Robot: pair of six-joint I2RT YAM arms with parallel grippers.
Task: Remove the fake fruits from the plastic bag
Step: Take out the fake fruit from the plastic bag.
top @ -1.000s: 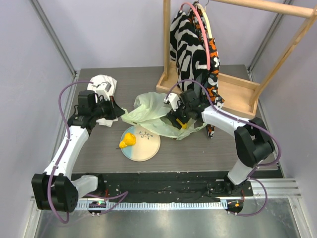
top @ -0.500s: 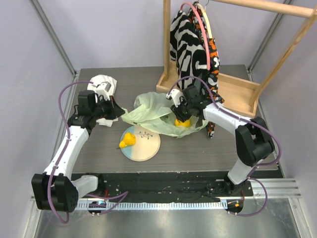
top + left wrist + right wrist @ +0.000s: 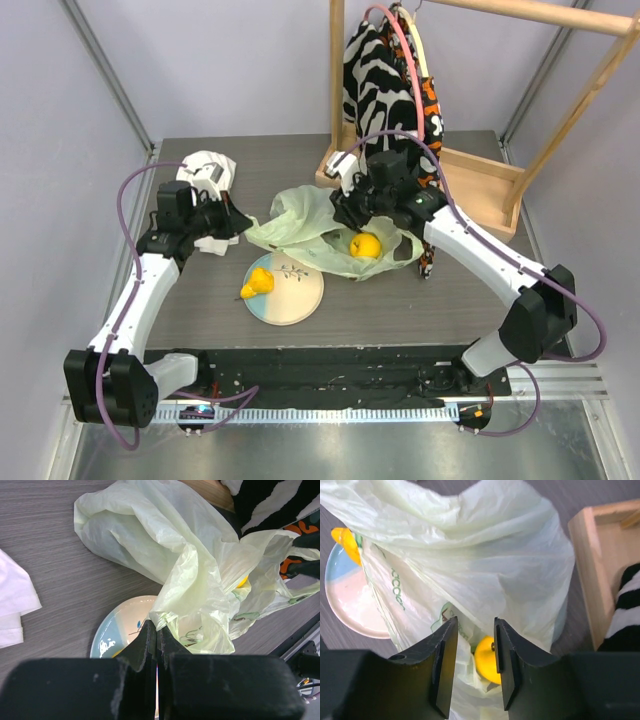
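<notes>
The plastic bag holds the yellow-orange round fruit. The left gripper pinches its edge; the right gripper hangs above, narrowly parted, empty.

Thin, crinkled translucent plastic bag; matt wood-grain table.

plastic bag: pale translucent green
round fruit: yellow-orange
pear: yellow
plate: pink and blue
garment: black-and-white blotches
</notes>
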